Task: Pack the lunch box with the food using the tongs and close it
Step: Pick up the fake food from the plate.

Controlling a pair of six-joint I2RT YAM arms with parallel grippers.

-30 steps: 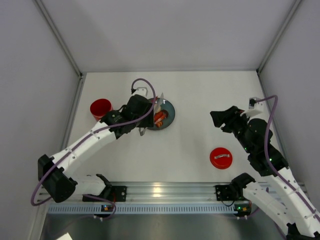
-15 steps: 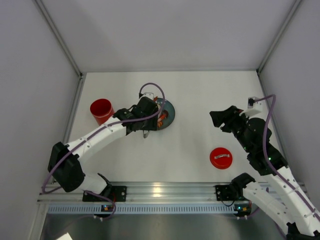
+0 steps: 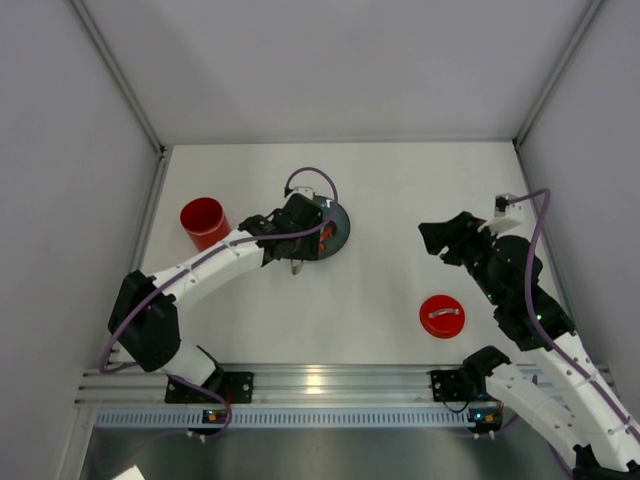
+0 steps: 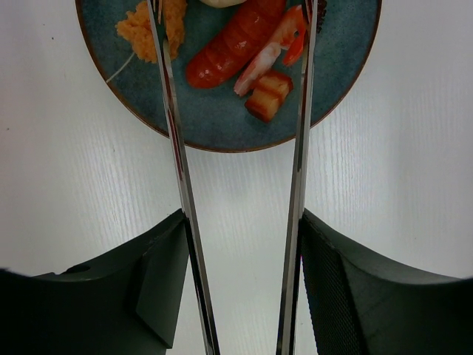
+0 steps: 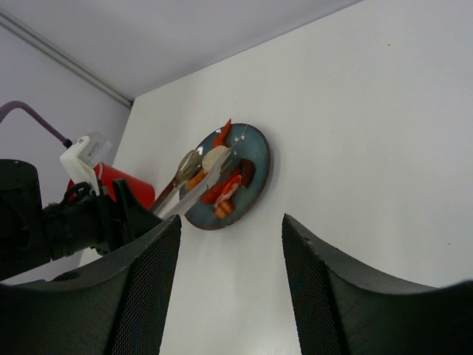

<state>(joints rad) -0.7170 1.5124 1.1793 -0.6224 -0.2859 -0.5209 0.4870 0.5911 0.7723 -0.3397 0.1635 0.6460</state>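
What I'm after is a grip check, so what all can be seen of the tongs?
The tongs are two slim, shiny metal arms, spreading slightly toward their tips. The left gripper holds them, one dark finger against each arm's outside. They reach over the blue-grey plate, bracketing the sausage and shrimp. The right wrist view shows broader, spoon-like tips. The joined end is hidden; whether the tips touch the plate is unclear.
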